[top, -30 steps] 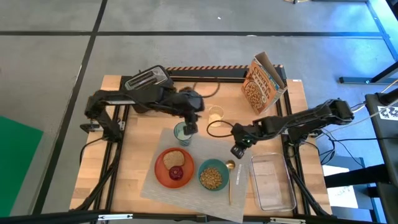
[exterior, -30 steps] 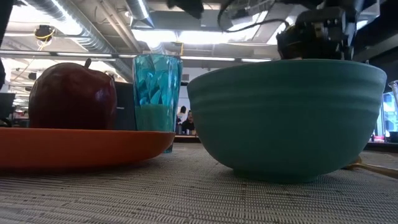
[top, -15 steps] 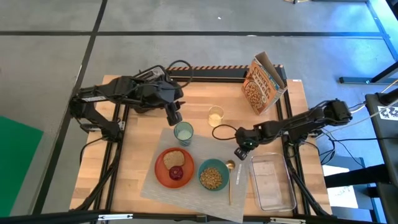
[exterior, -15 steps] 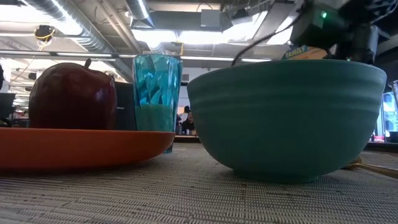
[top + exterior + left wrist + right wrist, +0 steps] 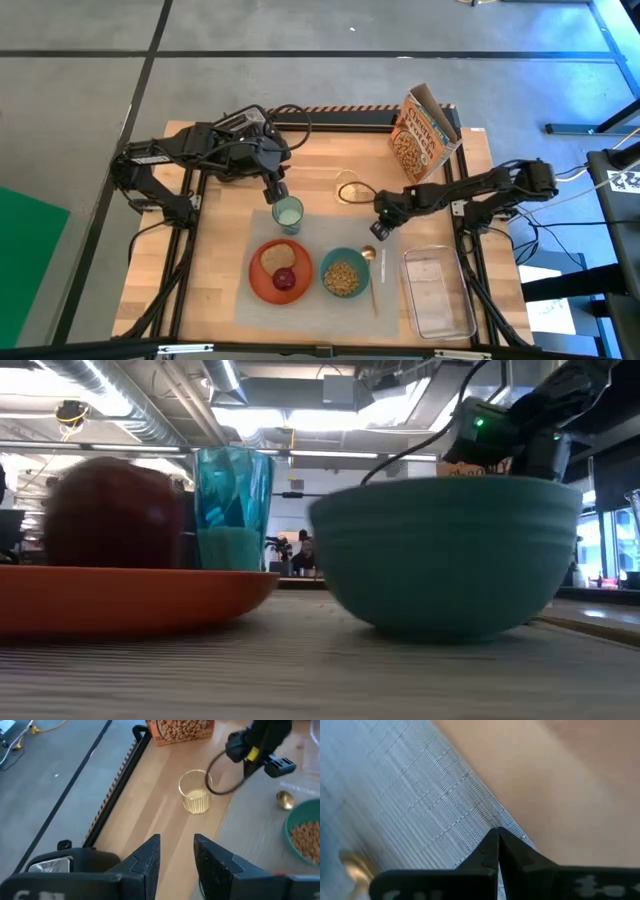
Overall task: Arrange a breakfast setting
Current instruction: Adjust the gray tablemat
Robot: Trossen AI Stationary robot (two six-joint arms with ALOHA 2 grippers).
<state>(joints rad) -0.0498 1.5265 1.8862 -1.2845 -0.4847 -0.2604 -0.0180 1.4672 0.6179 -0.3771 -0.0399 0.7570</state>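
The grey placemat (image 5: pixel 312 238) lies on the wooden table. On it are the orange plate (image 5: pixel 262 283) with the toast (image 5: pixel 278 257) and a red apple (image 5: pixel 285 281), the teal bowl (image 5: pixel 344 278) of cereal, the green-tinted glass (image 5: pixel 288 212) and the gold spoon (image 5: pixel 373 272). My right gripper (image 5: pixel 379 233) is shut, its tips down at the mat's far right edge. My left gripper (image 5: pixel 276 190) hovers open just beyond the glass, nothing between its fingers (image 5: pixel 150 857). My right gripper has its shut fingertips (image 5: pixel 498 836) set on the placemat right at its far right edge (image 5: pixel 487 815), coming steeply from above. The mat lies flat on the table under them. Whether a layer is nipped between the tips I cannot tell.
A cereal box (image 5: pixel 425 135) stands at the far right, with a small clear cup (image 5: pixel 348 189) and a black cable loop beside it. A clear plastic tub (image 5: pixel 436 292) lies right of the mat. The black toaster (image 5: pixel 240 124) sits far left under my left arm.
My left gripper has drawn back and up from the glass toward the far left; the glass stays standing on the mat. My right gripper has come down and gone toward the far edge. The placemat has turned squarer to the table, carrying plate, bowl, glass and spoon with it.
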